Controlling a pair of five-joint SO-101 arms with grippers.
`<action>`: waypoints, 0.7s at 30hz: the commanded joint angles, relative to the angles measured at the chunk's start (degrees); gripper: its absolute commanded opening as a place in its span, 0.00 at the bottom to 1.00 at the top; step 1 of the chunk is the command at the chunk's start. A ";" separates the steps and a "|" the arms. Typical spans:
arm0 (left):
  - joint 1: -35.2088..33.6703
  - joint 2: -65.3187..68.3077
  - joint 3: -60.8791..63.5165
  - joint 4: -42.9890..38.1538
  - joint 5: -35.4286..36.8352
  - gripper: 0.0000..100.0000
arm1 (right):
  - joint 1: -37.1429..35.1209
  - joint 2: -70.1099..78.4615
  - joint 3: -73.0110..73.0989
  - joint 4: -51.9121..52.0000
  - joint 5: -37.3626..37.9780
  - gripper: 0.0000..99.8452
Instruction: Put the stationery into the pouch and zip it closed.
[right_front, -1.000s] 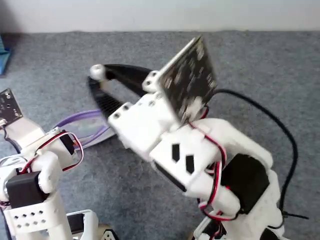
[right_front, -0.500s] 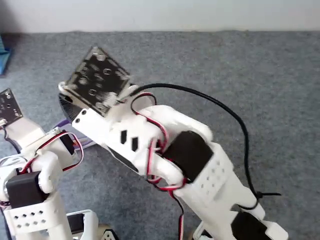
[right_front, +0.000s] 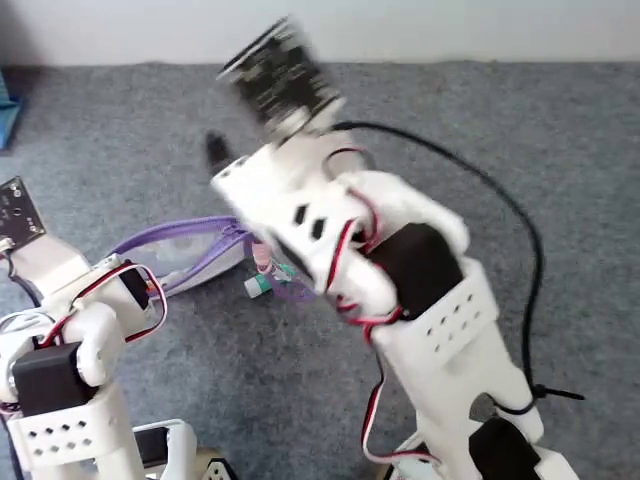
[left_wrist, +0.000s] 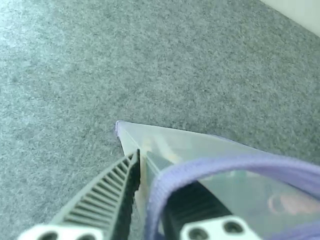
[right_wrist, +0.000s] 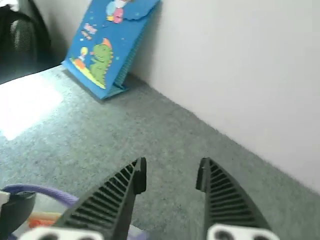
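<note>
left gripper pinches the pouch rim; right gripper gapes apart above it.

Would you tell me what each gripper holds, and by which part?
The left gripper holds the pouch by its rim near one end; the right gripper is open and empty.

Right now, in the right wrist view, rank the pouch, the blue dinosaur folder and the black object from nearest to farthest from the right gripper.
From the right gripper:
1. pouch, its purple rim close beside the gripper.
2. blue dinosaur folder, leaning on the wall beyond.
3. black object, past the folder's far end.
</note>
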 joint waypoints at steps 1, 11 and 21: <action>-0.26 1.05 0.66 -0.88 0.62 0.01 | 7.69 0.40 1.85 3.56 -11.87 0.12; -0.26 1.05 0.75 -1.05 0.62 0.01 | 13.49 20.62 9.23 17.89 -39.74 0.24; -0.26 1.05 0.84 -1.05 0.62 0.01 | 11.21 37.49 3.52 18.07 -46.07 0.25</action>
